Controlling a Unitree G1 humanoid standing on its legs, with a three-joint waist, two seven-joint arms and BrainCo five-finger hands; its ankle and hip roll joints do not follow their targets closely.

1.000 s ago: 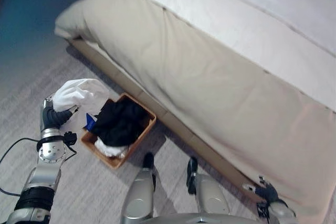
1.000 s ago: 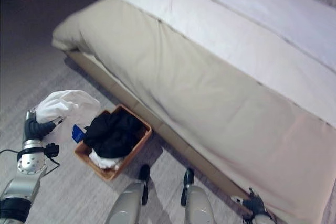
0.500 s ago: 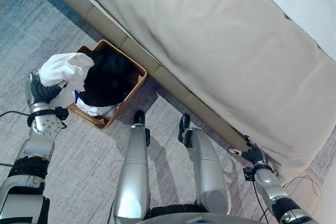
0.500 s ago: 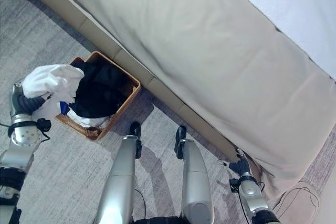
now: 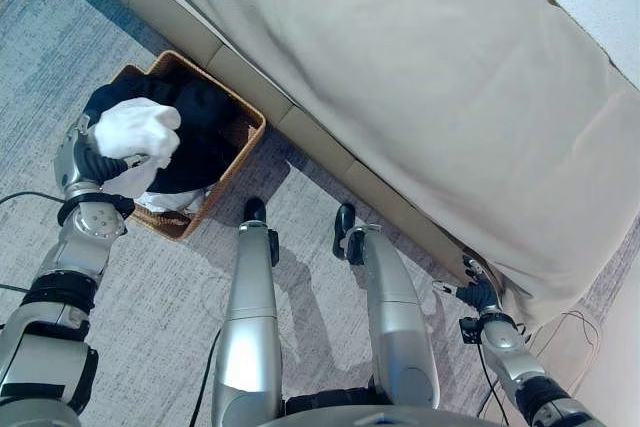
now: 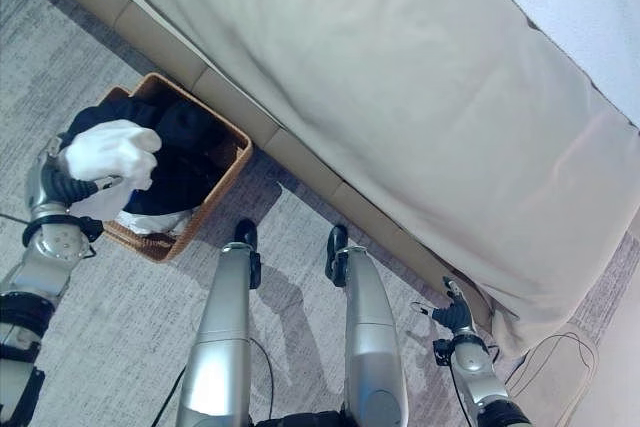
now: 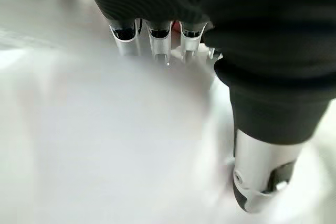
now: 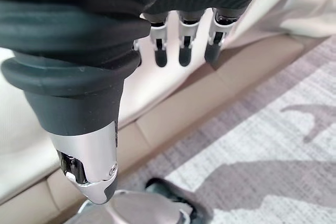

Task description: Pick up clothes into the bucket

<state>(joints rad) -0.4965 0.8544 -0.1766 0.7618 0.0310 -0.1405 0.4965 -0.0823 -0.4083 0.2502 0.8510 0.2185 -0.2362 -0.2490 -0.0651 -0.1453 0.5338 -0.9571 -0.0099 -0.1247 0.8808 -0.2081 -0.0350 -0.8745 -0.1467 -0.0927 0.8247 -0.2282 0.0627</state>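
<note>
Your left robot hand (image 5: 88,159) grips a bunched white garment (image 5: 137,131) over the wicker basket (image 5: 240,143) at nine o'clock, above dark clothes (image 5: 196,119); your right robot hand (image 5: 478,294) hangs relaxed, holding nothing, at five o'clock beside the bed (image 5: 420,77)

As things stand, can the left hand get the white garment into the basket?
Probably yes. The left hand grips the white garment right above the basket; its top is open, with dark clothes piled inside and nothing in between.

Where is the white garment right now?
In the left eye view, the white garment is in the left hand, above the basket beside the bed.
</note>
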